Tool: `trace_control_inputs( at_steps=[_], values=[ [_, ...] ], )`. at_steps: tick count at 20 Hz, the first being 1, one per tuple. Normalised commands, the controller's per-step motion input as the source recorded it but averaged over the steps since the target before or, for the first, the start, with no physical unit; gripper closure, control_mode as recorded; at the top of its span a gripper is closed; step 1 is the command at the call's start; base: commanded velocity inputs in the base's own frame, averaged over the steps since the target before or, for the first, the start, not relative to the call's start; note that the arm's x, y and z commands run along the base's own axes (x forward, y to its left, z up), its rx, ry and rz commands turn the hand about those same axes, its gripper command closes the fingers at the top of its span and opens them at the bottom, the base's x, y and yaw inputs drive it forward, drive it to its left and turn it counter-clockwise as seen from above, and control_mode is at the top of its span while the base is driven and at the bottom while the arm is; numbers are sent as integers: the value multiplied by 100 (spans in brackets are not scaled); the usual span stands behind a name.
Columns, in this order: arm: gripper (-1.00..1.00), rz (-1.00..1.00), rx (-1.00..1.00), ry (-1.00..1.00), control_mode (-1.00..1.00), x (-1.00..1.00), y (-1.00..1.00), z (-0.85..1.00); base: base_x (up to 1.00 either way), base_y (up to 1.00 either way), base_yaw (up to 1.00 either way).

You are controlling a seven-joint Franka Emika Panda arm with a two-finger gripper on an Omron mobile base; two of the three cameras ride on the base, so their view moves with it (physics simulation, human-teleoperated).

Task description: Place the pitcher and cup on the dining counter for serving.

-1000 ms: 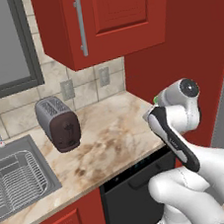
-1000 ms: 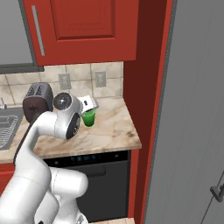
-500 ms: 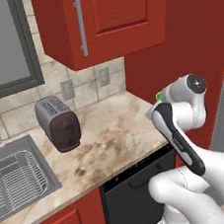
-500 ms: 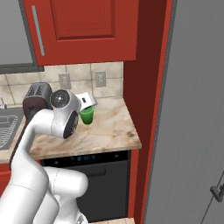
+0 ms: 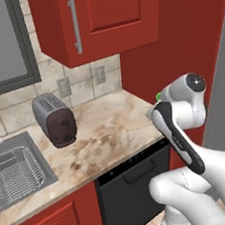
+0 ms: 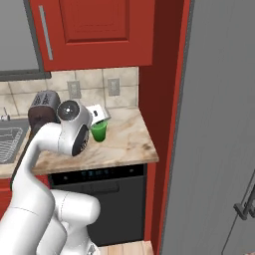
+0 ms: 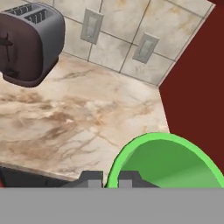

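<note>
One cup in the tool's pinch, off the counter.

The tool (image 7: 106, 178) has its fingers pressed on the rim of the green cup (image 6: 98, 131), held just above the marbled counter (image 6: 124, 142) near its right end, right of the toaster (image 5: 54, 119). The cup stands upright, mouth up, long axis vertical. By my reading the carry is in hand; next calls for driving to the dining counter while keeping the cup level.

cup (image 7: 168, 162) cropped below; fingers (image 7: 91, 178) barely showing
</note>
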Motion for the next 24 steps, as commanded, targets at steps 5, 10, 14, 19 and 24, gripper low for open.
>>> trace_control_inputs(
  at_steps=[5, 10, 14, 19, 24],
  values=[
    [100, 0, 0, 0, 100, 0, 0, 0, -100, -11, -9],
    [100, 0, 0, 0, 100, 0, 0, 0, -100, -48, -35],
    [100, 0, 0, 0, 100, 0, 0, 0, -63, -30, -66],
    [100, 0, 0, 0, 100, 0, 0, 0, -25, -19, -76],
    [100, 0, 0, 0, 100, 0, 0, 0, -9, -23, -78]
  ],
)
